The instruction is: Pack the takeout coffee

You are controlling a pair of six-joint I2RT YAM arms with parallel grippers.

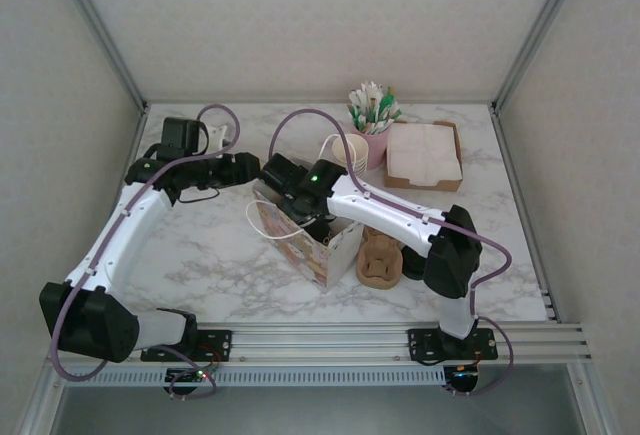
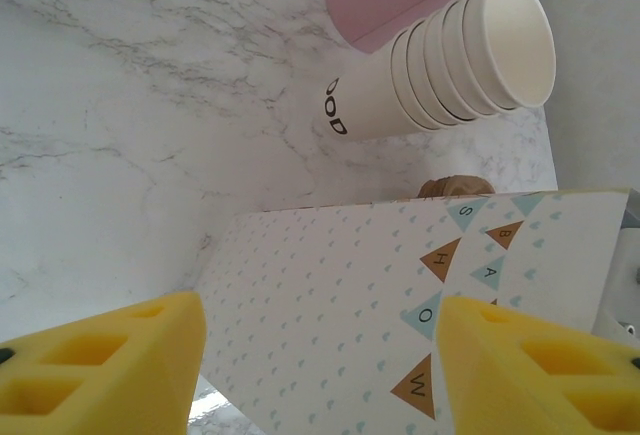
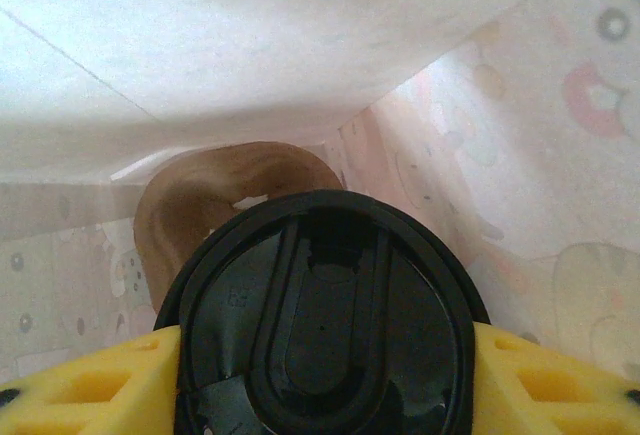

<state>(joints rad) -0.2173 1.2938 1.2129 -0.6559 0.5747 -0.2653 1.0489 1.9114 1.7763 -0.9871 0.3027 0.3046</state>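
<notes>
The takeout coffee (image 3: 320,325) shows its round black lid from above; the cup body under the lid is hidden. My right gripper (image 3: 325,375) is shut on it, one yellow finger on each side of the lid, down inside the white patterned paper bag (image 1: 300,240). A brown pulp carrier (image 3: 200,205) lies in the bag just beyond the lid. My left gripper (image 2: 320,375) is open, its yellow fingers apart over the bag's bunting-printed outer wall (image 2: 350,295). In the top view the left gripper (image 1: 250,170) sits at the bag's far left corner.
A stack of white paper cups (image 1: 345,150) stands upright behind the bag, next to a pink cup of green-and-white sticks (image 1: 375,140). A cardboard tray of napkins (image 1: 425,155) stands at the back right. Another brown pulp carrier (image 1: 378,260) rests right of the bag.
</notes>
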